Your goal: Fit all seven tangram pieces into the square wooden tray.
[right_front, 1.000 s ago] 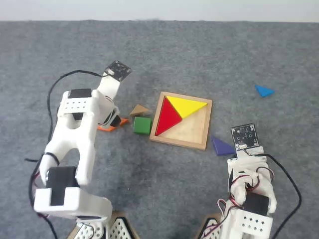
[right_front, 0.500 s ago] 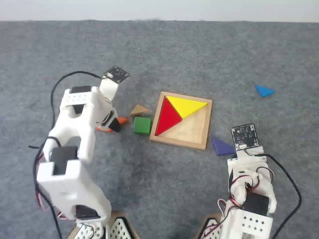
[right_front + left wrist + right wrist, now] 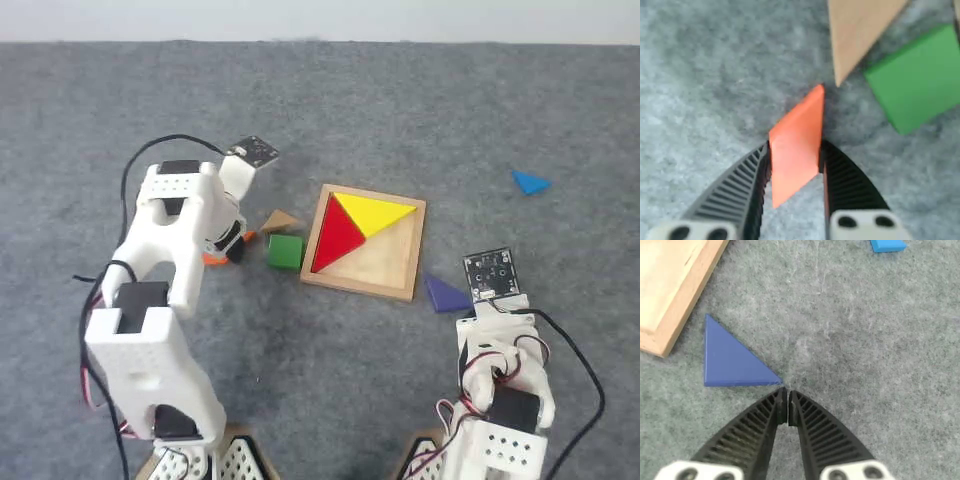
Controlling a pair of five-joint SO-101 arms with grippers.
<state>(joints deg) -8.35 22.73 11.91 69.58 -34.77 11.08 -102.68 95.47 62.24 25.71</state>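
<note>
The square wooden tray [image 3: 395, 268] holds a red triangle [image 3: 335, 238] and a yellow triangle [image 3: 372, 212]. Left of the tray, my left gripper [image 3: 795, 167] is shut on the orange piece [image 3: 797, 145], low over the carpet. A green square [image 3: 917, 92] and a tan triangle [image 3: 860, 30] lie just beyond the orange piece. In the high view the left gripper [image 3: 228, 245] sits beside the green square [image 3: 285, 251] and the tan triangle [image 3: 280, 219]. My right gripper [image 3: 788, 400] is shut with nothing in it, its tips at a corner of the dark blue triangle [image 3: 727, 360].
A small light blue triangle [image 3: 530, 182] lies far right, apart from the rest. The dark blue triangle [image 3: 446, 293] rests by the tray's near right corner [image 3: 670, 285]. Grey carpet covers the table, with open room in front and behind.
My left arm has moved down and closed on the orange piece. The right arm has not moved.
</note>
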